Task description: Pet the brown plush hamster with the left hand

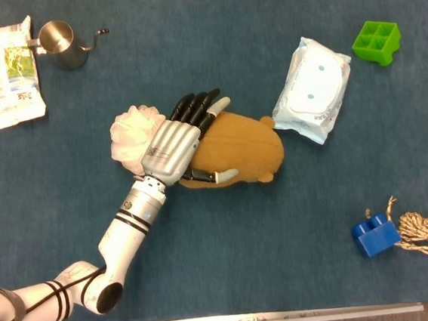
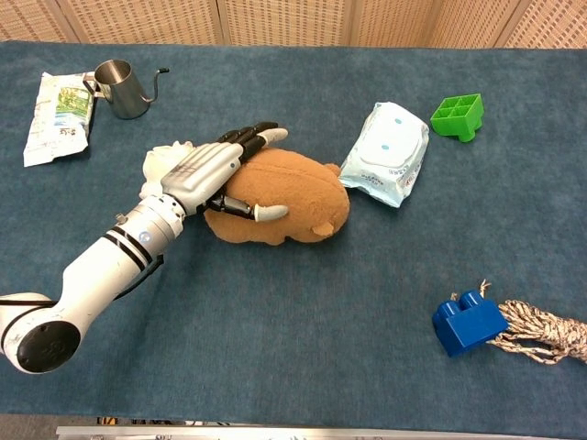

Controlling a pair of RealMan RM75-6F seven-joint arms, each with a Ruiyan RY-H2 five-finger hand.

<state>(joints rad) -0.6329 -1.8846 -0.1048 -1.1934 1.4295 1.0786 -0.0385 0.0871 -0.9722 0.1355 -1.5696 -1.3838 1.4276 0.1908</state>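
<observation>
Left hand (image 1: 173,145) lies flat on the hamster (image 1: 239,147), fingers (image 1: 197,105) spread over its back, thumb along the near flank; touching, not gripping. Hamster sits mid-bench (image 1: 232,265), wipes pack (image 1: 312,90) just beside its head end, white puff (image 1: 130,134) behind the hand. Plush looks soft, light and likely to slide: stroke gently along the back, no squeeze. Right hand unseen.
</observation>
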